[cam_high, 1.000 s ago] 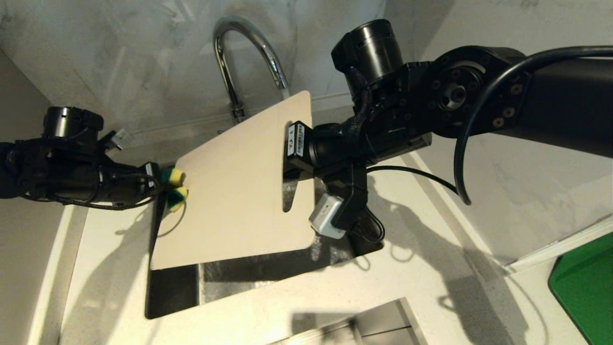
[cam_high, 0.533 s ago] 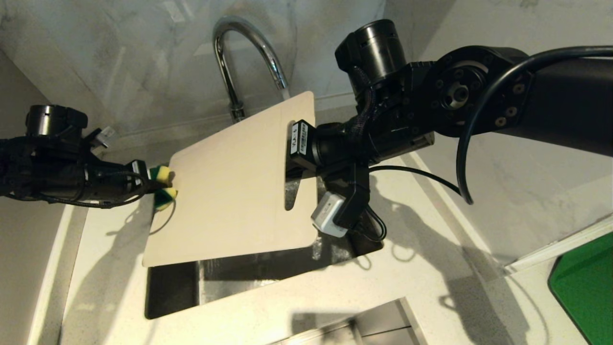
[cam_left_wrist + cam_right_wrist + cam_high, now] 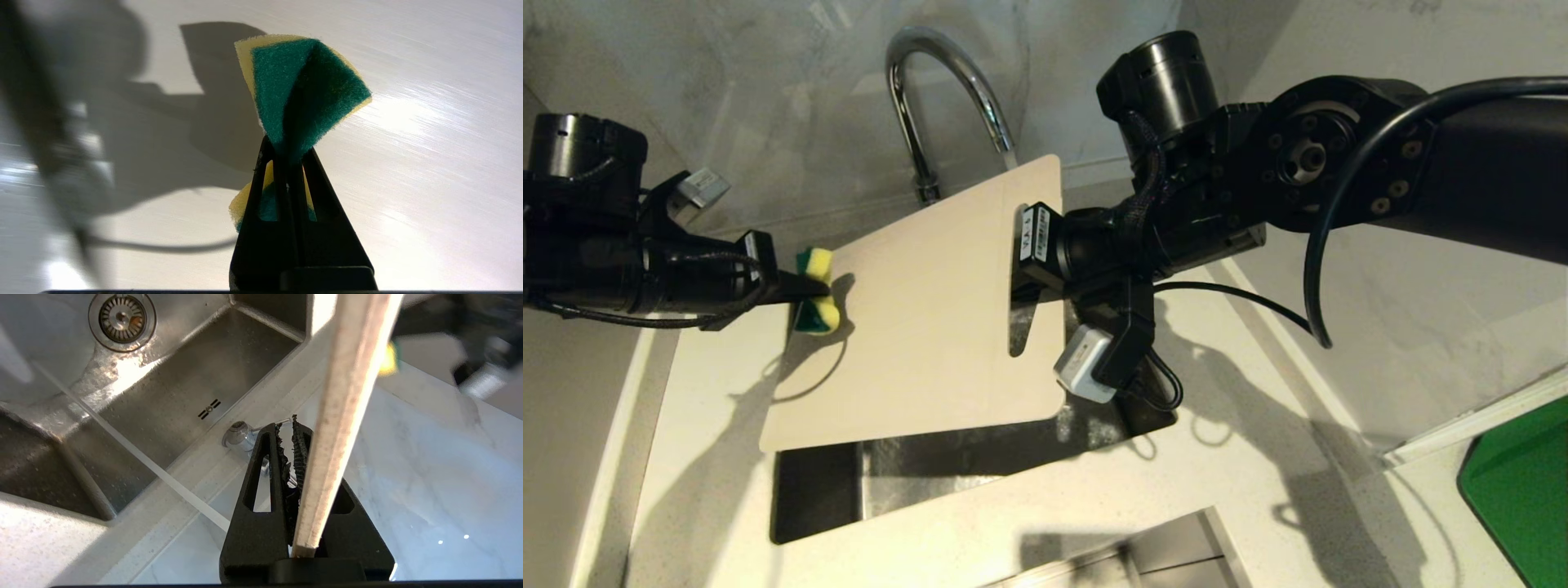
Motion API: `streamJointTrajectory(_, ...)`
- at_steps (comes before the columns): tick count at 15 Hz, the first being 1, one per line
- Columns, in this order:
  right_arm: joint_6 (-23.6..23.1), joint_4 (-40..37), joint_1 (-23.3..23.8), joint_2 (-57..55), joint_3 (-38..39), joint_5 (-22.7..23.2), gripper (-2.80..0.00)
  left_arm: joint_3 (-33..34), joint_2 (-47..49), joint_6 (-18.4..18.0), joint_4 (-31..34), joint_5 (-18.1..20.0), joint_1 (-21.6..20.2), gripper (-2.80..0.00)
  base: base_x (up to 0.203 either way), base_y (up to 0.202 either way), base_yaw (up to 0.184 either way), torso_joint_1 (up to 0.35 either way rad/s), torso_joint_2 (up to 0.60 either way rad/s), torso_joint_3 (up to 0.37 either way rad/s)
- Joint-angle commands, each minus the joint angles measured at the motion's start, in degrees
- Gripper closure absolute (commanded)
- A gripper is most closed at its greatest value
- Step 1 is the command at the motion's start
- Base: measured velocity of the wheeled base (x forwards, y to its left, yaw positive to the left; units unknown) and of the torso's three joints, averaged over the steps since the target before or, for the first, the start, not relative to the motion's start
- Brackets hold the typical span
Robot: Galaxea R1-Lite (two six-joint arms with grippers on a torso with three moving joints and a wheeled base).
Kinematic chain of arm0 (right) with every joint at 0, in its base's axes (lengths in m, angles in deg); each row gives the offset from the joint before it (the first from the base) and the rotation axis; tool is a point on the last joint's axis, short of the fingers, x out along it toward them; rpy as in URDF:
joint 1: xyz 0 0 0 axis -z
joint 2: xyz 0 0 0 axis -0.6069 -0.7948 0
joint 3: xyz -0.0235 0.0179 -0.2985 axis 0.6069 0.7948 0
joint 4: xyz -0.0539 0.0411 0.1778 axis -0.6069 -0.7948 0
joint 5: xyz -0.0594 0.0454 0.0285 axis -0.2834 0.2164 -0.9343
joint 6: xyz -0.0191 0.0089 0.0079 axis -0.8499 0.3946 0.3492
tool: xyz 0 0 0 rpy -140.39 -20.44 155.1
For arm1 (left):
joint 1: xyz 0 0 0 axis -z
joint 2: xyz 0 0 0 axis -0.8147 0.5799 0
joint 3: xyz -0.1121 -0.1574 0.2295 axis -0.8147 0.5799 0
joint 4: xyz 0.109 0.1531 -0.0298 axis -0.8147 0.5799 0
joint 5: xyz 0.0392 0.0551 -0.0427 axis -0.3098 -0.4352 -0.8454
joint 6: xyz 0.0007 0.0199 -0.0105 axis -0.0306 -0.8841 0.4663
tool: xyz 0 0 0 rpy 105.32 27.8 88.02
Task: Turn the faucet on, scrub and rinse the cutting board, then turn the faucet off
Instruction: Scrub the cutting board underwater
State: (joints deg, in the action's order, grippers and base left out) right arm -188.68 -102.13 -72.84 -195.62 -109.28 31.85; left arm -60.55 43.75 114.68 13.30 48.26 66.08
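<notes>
Water falls thinly from the faucet (image 3: pixel 947 90), its base hidden behind the cutting board (image 3: pixel 923 327), tilted over the sink (image 3: pixel 171 396). Right claw (image 3: pixel 1019 273) pinches the slotted end; left claw (image 3: pixel 805 287) squeezes a sponge (image 3: pixel 815 304) above the far edge.

Left gripper (image 3: pixel 796 287) clamps a yellow-green sponge (image 3: pixel 815 291) above the cutting board (image 3: pixel 915 318) | right gripper (image 3: pixel 1019 269) grips the board's slotted end over the sink (image 3: pixel 980 469) | faucet (image 3: pixel 931 98) behind.

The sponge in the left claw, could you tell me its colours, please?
Yellow with a green scouring face; the sponge shows best in the left wrist view.
</notes>
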Motion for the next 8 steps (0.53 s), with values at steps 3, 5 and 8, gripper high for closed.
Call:
streamJointTrajectory(3, -0.1, -0.2, 0.0, 0.1, -0.2, 0.2, 0.00, -9.0, -3.3, 8.5, 11.0, -2.6, 16.9, 0.00, 0.000, 0.000, 0.000, 0.000, 0.00, 0.000)
streamJointTrajectory(5, 0.0, -0.2, 0.0, 0.7, -0.2, 0.1, 0.00, -10.6, -2.4, 10.3, 12.2, -3.7, 21.9, 0.00, 0.000, 0.000, 0.000, 0.000, 0.00, 0.000)
streamJointTrajectory(8, 0.0, -0.2, 0.1, 1.2, 0.0, 0.2, 0.00, -9.2, -0.9, 10.7, 12.4, -3.6, 21.3, 0.00, 0.000, 0.000, 0.000, 0.000, 0.00, 0.000)
